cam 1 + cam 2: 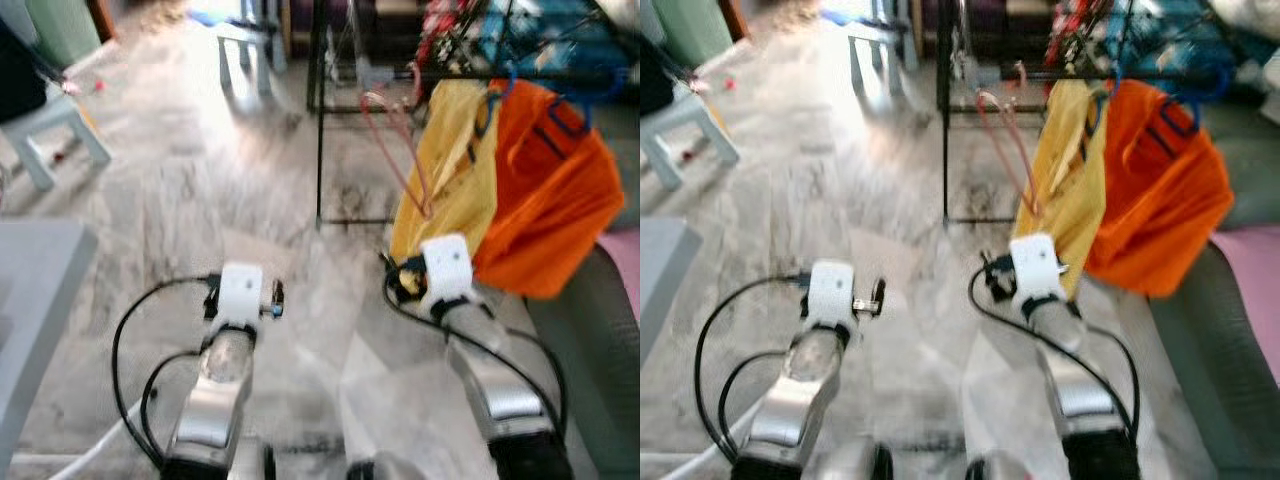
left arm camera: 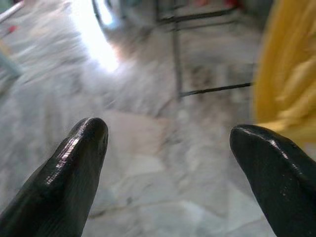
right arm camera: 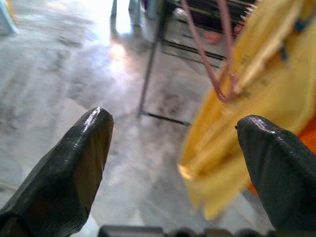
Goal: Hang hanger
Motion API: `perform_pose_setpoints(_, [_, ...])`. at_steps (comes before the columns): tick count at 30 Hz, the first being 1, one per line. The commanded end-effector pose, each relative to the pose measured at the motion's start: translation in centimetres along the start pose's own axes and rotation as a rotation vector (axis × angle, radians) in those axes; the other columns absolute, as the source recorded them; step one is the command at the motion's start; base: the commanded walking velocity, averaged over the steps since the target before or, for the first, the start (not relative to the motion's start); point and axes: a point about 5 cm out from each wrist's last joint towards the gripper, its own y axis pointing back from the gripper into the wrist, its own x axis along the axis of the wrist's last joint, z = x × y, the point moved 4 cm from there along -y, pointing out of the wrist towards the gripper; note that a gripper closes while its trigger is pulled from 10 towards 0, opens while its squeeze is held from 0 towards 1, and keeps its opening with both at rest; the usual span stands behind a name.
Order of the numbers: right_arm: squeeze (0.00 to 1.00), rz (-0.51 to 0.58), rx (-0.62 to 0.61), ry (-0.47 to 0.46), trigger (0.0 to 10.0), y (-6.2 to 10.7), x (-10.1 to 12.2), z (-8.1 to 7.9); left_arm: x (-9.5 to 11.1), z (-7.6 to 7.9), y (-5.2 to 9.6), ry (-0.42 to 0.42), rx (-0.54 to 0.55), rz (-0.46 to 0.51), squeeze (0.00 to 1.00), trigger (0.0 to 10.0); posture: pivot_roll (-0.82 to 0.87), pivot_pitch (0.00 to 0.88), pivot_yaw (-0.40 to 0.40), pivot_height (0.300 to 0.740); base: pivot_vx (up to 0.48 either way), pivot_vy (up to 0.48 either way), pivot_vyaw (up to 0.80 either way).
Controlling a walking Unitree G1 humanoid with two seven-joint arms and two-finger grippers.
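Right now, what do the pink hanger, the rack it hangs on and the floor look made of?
Pink hanger: thin, smooth rod, probably plastic or coated wire.
Rack: slim dark bars, likely painted metal.
Floor: grey-veined, glossy with glare, apparently polished marble or tile.

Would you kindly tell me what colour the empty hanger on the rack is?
Pink hanger, clearest in the right wrist view.
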Motion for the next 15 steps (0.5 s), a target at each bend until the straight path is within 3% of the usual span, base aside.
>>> perform_pose_setpoints(1, [0.39, 0.007, 0.019, -0.003, 10.0, -0.13, 0.45, -0.4, -0.23, -0.42, 0.15, 0.02, 0.005, 0.0, 0.0, 10.0, -0.01, 0.203, -0.054, 0.74, 0.0, 0.0, 0.0])
perform_pose_setpoints(2, [0.39, 0.007, 0.019, -0.003, 10.0, -0.13, 0.45, -0.4, -0.23, -0.42, 0.15, 0.02, 0.005, 0.0, 0.0, 10.0, -0.01, 0.203, -0.054, 0.74, 0.0, 0.0, 0.0])
perform_pose_setpoints(3, [0.0, 0.004, 0.026, -0.005, 10.0, -0.13, 0.43, -0.54, 0.03, -0.52, 0.14, 0.041, -0.005, 0.011, 0.0, 10.0, -0.01, 0.203, -0.054, 0.74, 0.0, 0.0, 0.0])
perform_pose_setpoints(10, [0.0, -0.003, 0.031, 0.005, 10.0, 0.03, 0.22, -0.68, 0.39, -0.45, 0.13, 0.055, -0.017, 0.025, 0.0, 10.0, -0.01, 0.203, -0.054, 0.74, 0.0, 0.0, 0.0])
perform_pose_setpoints(15, [0.0, 0.001, 0.011, -0.005, 10.0, 0.19, 0.25, 0.06, 0.52, -0.96, 0.38, 0.05, -0.008, 0.043, 0.0, 10.0, -0.02, 0.209, -0.055, 0.74, 0.0, 0.0, 0.0])
